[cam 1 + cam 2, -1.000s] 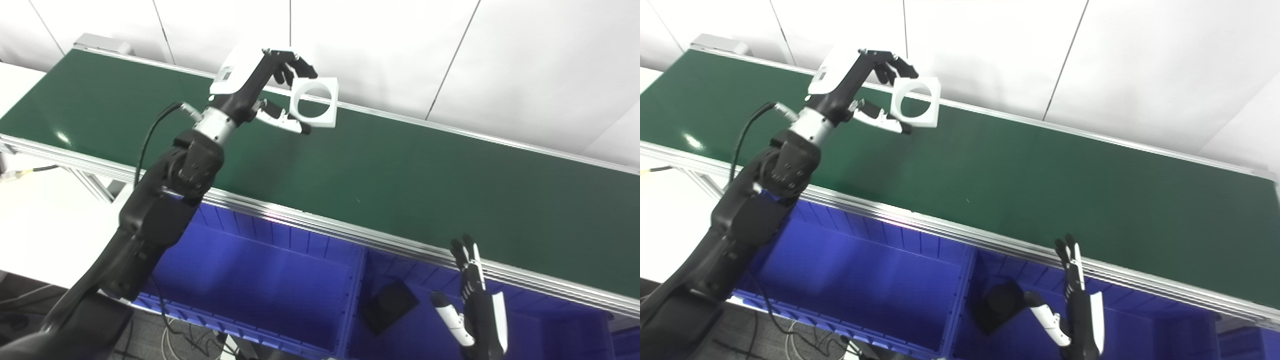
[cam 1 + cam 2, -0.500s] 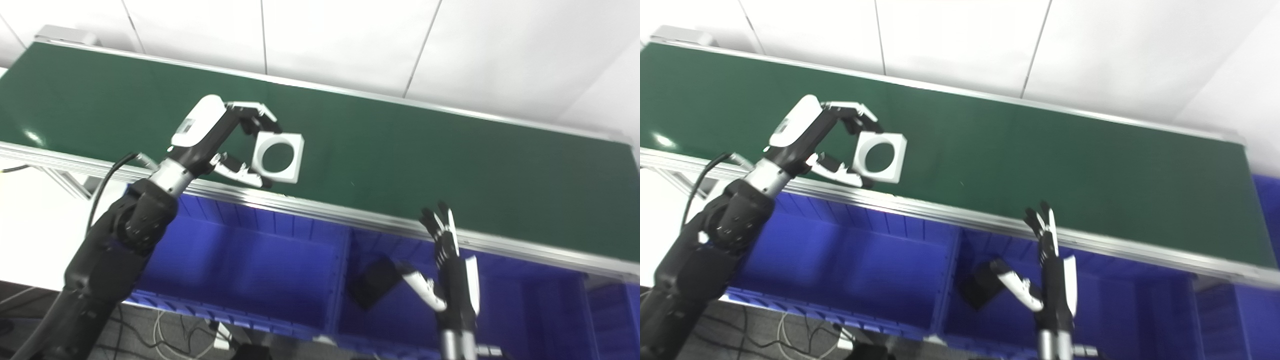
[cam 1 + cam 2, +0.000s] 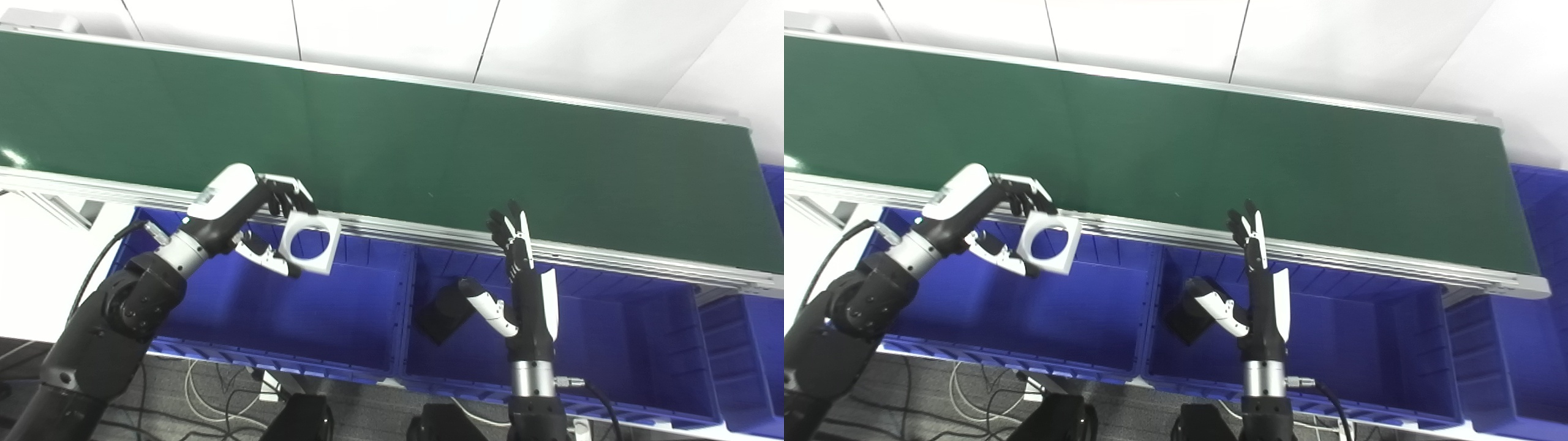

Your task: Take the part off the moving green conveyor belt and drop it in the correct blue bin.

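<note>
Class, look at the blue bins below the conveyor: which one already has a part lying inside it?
The middle blue bin, the one the right robot hand is raised over: a black part lies at its left end. The left bin shows nothing inside.

Black part (image 3: pixel 442 307) partly hidden behind right robot hand (image 3: pixel 520 288); conveyor belt (image 3: pixel 392 141) cut off left.
</note>
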Robot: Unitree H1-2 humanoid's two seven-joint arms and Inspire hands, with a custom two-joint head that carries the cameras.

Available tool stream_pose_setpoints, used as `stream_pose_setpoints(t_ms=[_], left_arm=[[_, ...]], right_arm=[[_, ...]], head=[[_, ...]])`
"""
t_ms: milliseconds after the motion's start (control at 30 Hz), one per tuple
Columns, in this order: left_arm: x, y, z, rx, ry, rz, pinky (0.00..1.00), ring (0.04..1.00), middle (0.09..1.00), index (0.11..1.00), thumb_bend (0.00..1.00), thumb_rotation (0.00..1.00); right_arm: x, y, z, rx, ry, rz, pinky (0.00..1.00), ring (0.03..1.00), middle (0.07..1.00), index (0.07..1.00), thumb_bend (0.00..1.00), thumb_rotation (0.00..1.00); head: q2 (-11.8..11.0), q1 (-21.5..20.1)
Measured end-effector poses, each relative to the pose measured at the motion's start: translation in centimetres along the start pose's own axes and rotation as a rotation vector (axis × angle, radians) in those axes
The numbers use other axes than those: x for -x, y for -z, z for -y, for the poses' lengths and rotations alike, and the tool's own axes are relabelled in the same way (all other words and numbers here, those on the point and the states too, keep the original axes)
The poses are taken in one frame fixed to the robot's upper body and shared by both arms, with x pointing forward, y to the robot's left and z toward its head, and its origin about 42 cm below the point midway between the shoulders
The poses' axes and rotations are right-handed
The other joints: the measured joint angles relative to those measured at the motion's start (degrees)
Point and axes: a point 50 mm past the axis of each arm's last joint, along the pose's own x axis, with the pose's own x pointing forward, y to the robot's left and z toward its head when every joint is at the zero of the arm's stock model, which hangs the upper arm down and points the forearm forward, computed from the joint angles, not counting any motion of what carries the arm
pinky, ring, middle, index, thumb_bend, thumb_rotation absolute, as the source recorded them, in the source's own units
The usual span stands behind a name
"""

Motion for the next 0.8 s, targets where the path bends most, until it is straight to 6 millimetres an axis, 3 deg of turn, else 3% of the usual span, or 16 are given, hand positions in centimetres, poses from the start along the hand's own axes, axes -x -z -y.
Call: stream_pose_setpoints(t_ms=[233, 300, 400, 467, 500, 533, 633, 733, 800], left_arm=[[-0.1, -0.3, 1.5, -0.075, 0.136, -0.016, 0.50, 0.561, 0.500, 0.489, 0.52, 0.00], [-0.1, -0.2, 1.8, -0.093, 0.165, -0.039, 0.50, 0.567, 0.501, 0.488, 0.52, 0.00], [0.0, -0.1, 2.2, -0.138, 0.204, -0.065, 0.52, 0.591, 0.501, 0.491, 0.52, 0.00], [0.0, 0.0, 2.5, -0.171, 0.232, -0.087, 0.55, 0.626, 0.634, 0.496, 0.52, 0.06], [0.1, 0.0, 2.7, -0.186, 0.250, -0.090, 0.58, 0.661, 0.684, 0.620, 0.60, 0.13], [0.2, 0.1, 2.7, -0.196, 0.261, -0.095, 0.67, 0.756, 0.786, 0.759, 0.70, 0.23], [0.6, 0.4, 2.8, -0.209, 0.269, -0.120, 0.81, 0.893, 0.924, 0.900, 0.82, 0.38], [1.1, 0.6, 2.9, -0.205, 0.257, -0.131, 0.86, 0.933, 0.972, 0.939, 0.88, 0.46], [1.5, 0.7, 2.9, -0.187, 0.234, -0.135, 0.87, 0.948, 0.989, 0.949, 0.92, 0.49]], right_arm=[[0.4, 0.0, -0.1, 0.020, -0.008, -0.002, 0.89, 0.894, 0.904, 1.000, 0.80, 0.78], [0.5, 0.0, -0.2, 0.020, -0.003, -0.003, 0.90, 0.896, 0.902, 1.000, 0.81, 0.76], [0.8, 0.1, -0.4, 0.009, 0.000, -0.010, 0.91, 0.908, 0.907, 1.000, 0.81, 0.75], [1.0, 0.2, -0.7, 0.004, -0.005, -0.016, 0.92, 0.911, 0.907, 1.000, 0.81, 0.75], [1.0, 0.3, -0.8, 0.004, -0.010, -0.020, 0.92, 0.911, 0.909, 1.000, 0.81, 0.76], [1.2, 0.5, -0.9, 0.005, -0.016, -0.025, 0.93, 0.914, 0.916, 1.000, 0.81, 0.76], [1.5, 0.7, -1.1, 0.007, -0.021, -0.034, 0.94, 0.919, 0.937, 1.000, 0.80, 0.74], [1.8, 1.1, -1.4, 0.007, -0.031, -0.046, 0.95, 0.925, 0.947, 1.000, 0.80, 0.75], [2.0, 1.5, -1.8, 0.011, -0.036, -0.054, 0.95, 0.931, 0.952, 1.000, 0.80, 0.75]], head=[[-1.4, -1.2], [-3.5, -1.5], [-4.2, -1.8], [-5.6, -2.5], [-6.2, -2.7], [-6.9, -3.2], [-8.1, -4.3], [-10.0, -6.3], [-10.1, -6.4]])
